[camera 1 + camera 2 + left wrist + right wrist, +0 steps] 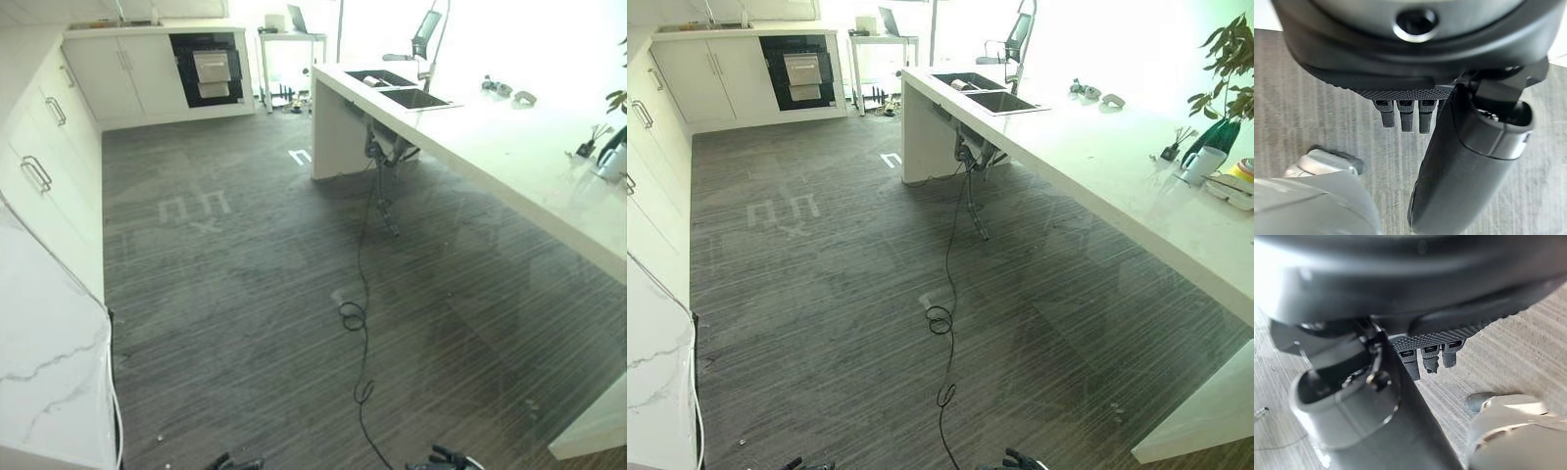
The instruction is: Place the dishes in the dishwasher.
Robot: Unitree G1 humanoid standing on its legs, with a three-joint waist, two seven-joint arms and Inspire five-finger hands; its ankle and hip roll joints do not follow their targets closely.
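Dishwasher (208, 69) far across the floor from both hands, left hand (1405, 115) and right hand (1430, 355), hanging relaxed and empty; nothing loaded yet, it seems.

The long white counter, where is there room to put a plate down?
The counter is mostly bare between the sink and the white cup. It gets crowded at the near end, around the cup, the plant and the dishes.

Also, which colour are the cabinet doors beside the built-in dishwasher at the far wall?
The cabinet doors are white; the left eye view shows them best.
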